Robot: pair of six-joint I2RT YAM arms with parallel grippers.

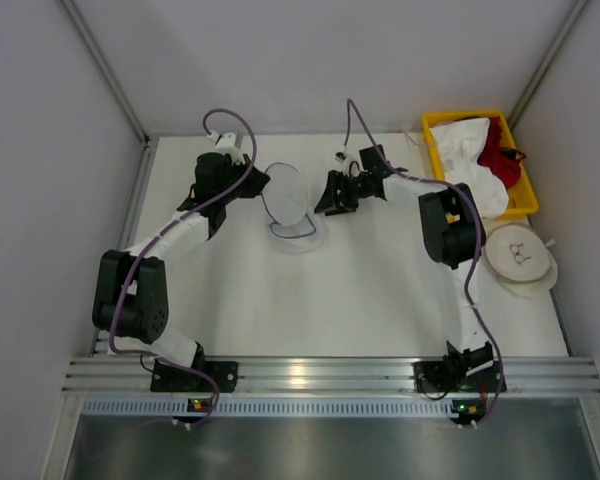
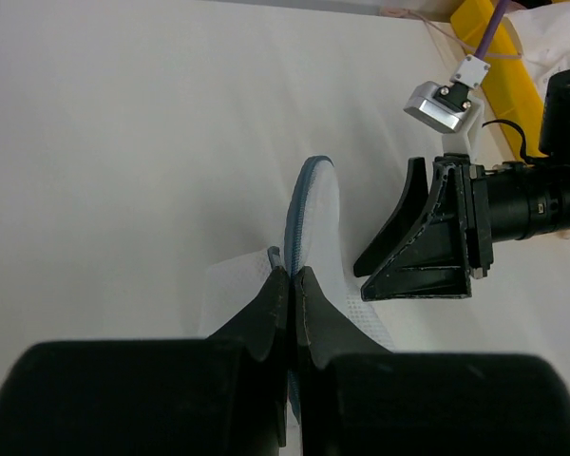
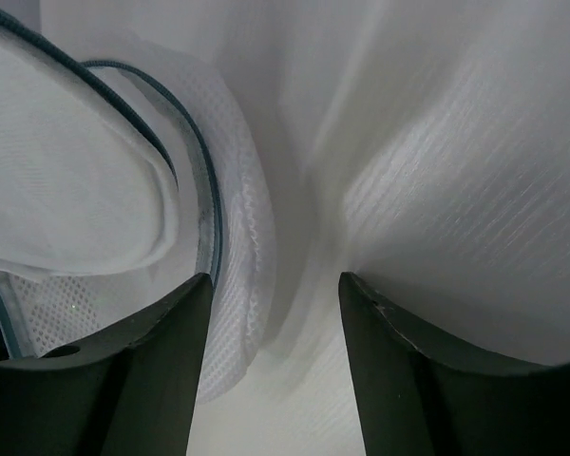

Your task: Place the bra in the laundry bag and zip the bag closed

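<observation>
The laundry bag (image 1: 292,205), white see-through mesh with a thin dark rim, lies at the far middle of the table, its upper flap lifted. My left gripper (image 1: 258,183) is shut on the bag's left rim; in the left wrist view the jaws (image 2: 292,275) pinch the blue-grey rim of the bag (image 2: 318,204). My right gripper (image 1: 323,205) is open and empty at the bag's right edge, with mesh (image 3: 233,237) by its left finger (image 3: 171,342). The white bra (image 1: 468,160) lies in the yellow bin, away from both grippers.
The yellow bin (image 1: 435,165) at the far right also holds a red garment (image 1: 500,160). An opaque cream round pouch (image 1: 520,255) with small dark marks lies in front of it. Walls close the table at the back and both sides.
</observation>
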